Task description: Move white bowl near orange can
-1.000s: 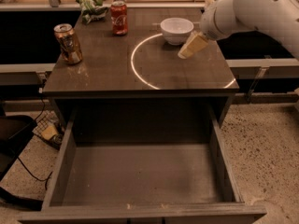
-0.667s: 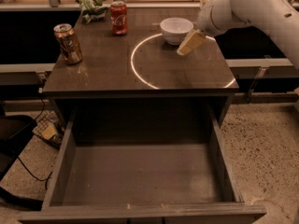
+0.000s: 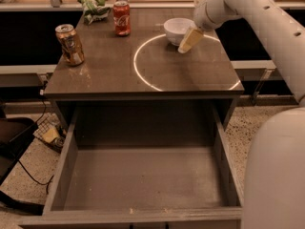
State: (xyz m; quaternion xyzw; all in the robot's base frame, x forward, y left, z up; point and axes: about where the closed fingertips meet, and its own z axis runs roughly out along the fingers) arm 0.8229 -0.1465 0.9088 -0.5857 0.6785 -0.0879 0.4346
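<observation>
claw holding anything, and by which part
No, nothing. The claw is right beside the white bowl, at its right side, but no grip on it shows.

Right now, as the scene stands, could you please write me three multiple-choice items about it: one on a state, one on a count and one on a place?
1. The grey drawer under the dark table top is:
A) pulled open
B) shut
C) taken out and lying on the floor

2. How many drink cans stand on the table top?
A) one
B) two
C) four

3. Where is the small round white bowl?
A) inside the drawer
B) on the table top's far half, right of the middle, beside the gripper
C) on the floor

Answers:
1 A: its inside faces the camera.
2 B: a golden-orange metallic can at the left and a red cola can farther back.
3 B: the gripper is at the bowl's right side.
</observation>
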